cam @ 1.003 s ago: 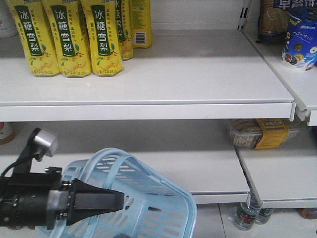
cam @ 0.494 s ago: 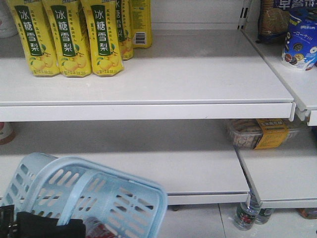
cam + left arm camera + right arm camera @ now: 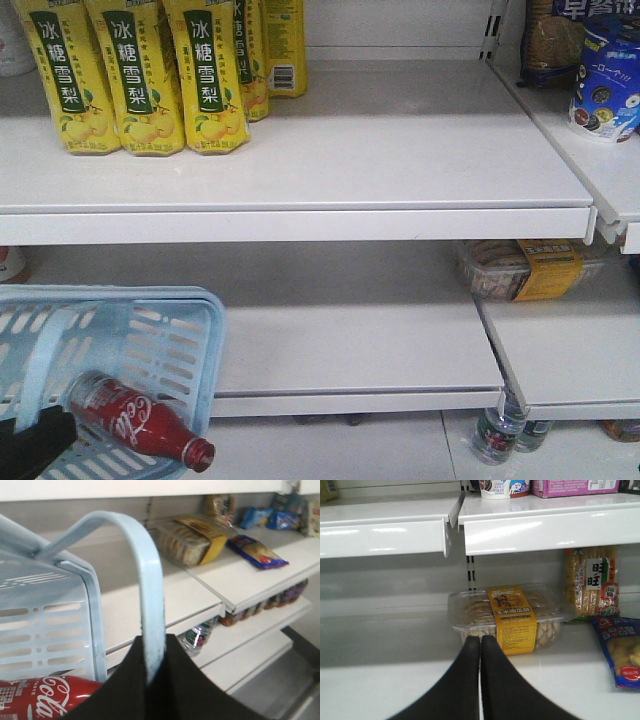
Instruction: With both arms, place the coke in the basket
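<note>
The light blue basket [image 3: 110, 345] hangs tilted at the lower left of the front view. My left gripper [image 3: 154, 641] is shut on its thin loop handle [image 3: 150, 580]. A black piece of the left arm [image 3: 35, 445] shows at the bottom left edge. The red coke [image 3: 135, 418] lies slanted against the basket's slotted wall, cap [image 3: 198, 455] pointing down and right past the basket's edge. Whether it rests inside, I cannot tell. The left wrist view shows the coke [image 3: 35, 700] low beside the basket wall. My right gripper [image 3: 480, 640] is shut with nothing in it, facing a shelf.
Yellow pear-drink bottles [image 3: 130, 80] stand on the upper shelf. A clear biscuit box with a yellow label [image 3: 520, 268] [image 3: 507, 617] lies on the lower right shelf, with snack packs [image 3: 620, 650] beside it. Small bottles [image 3: 500, 430] stand under the shelf edge [image 3: 350, 400].
The basket has swung left. The left arm has moved almost out of the front view. The coke, only glimpsed before, now shows in full.
</note>
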